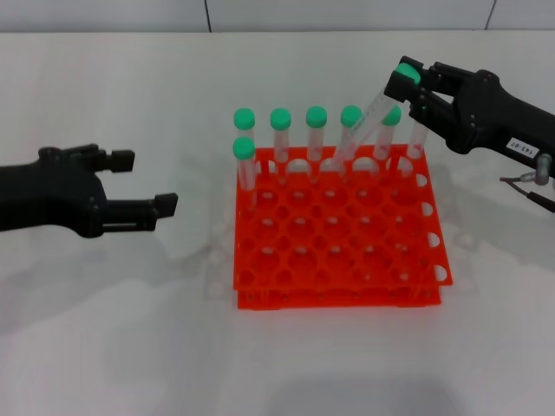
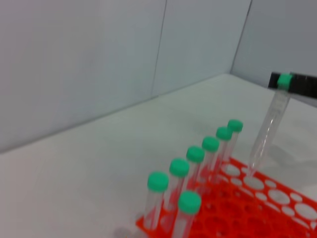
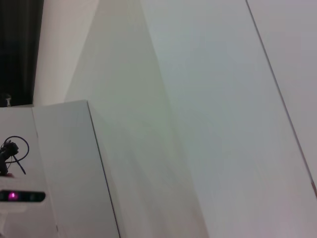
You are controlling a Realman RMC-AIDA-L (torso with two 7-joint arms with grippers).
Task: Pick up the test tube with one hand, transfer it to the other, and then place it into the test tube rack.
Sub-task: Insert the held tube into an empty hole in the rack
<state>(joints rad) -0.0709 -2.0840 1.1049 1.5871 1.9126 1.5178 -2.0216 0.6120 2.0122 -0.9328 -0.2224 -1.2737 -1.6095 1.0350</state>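
Your right black labelled tool [image 1: 406,83] clamps slim green-capped clear tube [image 1: 364,126] tilted, tip aiming into orange-red grid rack [image 1: 338,234]; left tool [image 1: 143,186] open, empty.

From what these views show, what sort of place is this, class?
Probably a lab-style test bench: an orange test tube rack of green-capped tubes on a plain white table, with the right hand holding a test tube.
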